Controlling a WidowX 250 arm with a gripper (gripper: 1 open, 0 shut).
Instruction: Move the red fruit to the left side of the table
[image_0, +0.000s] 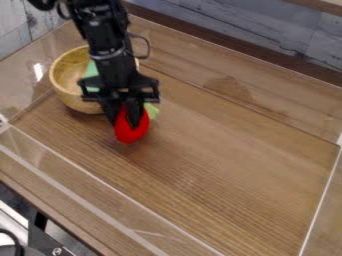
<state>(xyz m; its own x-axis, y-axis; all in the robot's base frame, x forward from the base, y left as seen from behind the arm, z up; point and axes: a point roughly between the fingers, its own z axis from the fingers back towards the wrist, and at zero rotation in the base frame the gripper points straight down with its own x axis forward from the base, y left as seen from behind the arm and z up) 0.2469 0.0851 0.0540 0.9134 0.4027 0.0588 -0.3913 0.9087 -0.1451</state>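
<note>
The red fruit (131, 131) is a small bright red toy with a bit of light green leaf (151, 112) at its right. It sits low over the brown wood-grain table (227, 175), left of centre. My gripper (127, 121) comes straight down on it from above, its dark fingers shut on the fruit's sides. The upper part of the fruit is hidden behind the fingers. I cannot tell whether the fruit touches the tabletop.
A wooden bowl (64, 82) stands just behind and left of the gripper, with a green block (88, 76) inside. Low clear acrylic walls (120, 205) border the table at the front, left and right.
</note>
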